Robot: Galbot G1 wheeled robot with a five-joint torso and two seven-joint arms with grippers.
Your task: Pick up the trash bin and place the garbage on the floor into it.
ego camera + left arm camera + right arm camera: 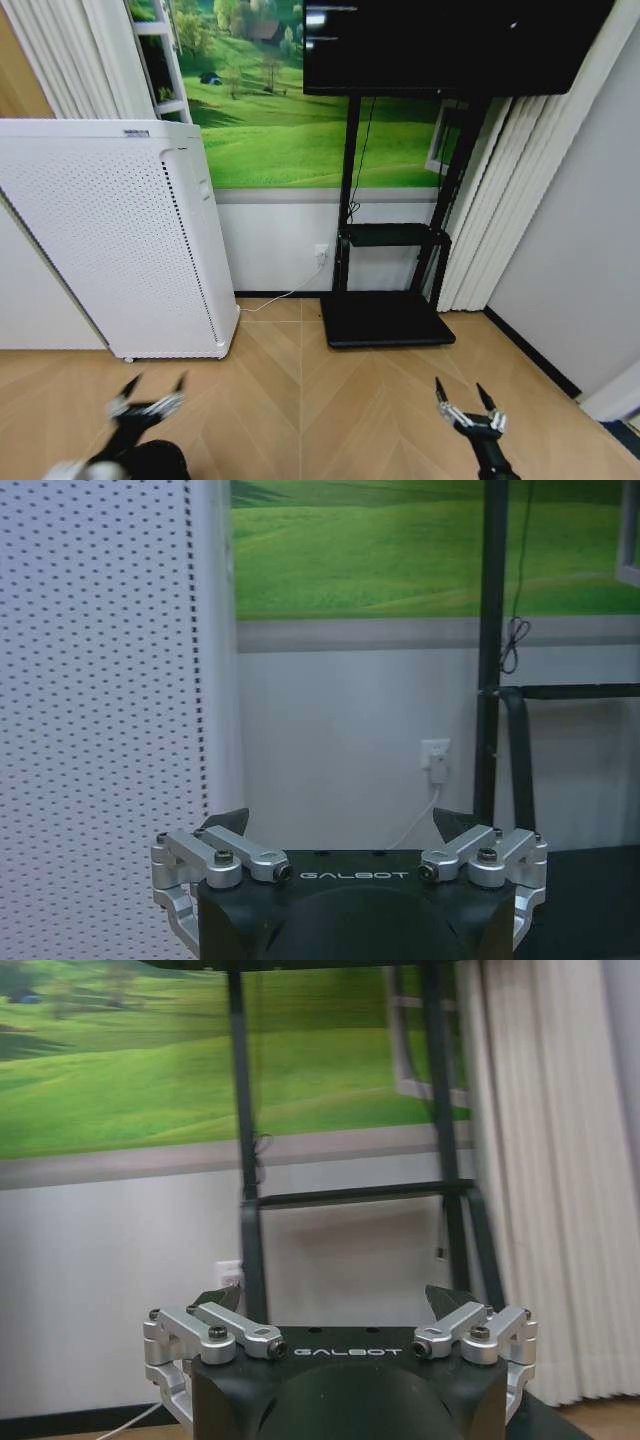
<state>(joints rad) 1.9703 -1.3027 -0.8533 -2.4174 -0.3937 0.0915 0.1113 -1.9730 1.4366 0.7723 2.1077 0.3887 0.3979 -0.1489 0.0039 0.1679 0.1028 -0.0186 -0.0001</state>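
Observation:
The trash bin and the garbage are out of view. The floor [300, 400] is tan herringbone parquet and lies bare in front of me. My left gripper [156, 387] hangs low at the near left, open and holding nothing. In the left wrist view, the left gripper [340, 822] points at the wall beside the white appliance. My right gripper [460, 392] hangs low at the near right, also open with nothing between its fingers. From its own wrist camera, the right gripper [328, 1296] faces the black stand and the curtain.
A tall white perforated appliance [120, 240] stands at the left against the wall. A black TV stand [388, 318] with a flat base sits at centre, its cable hanging coiled at the post. Curtains [500, 200] and a grey wall close the right.

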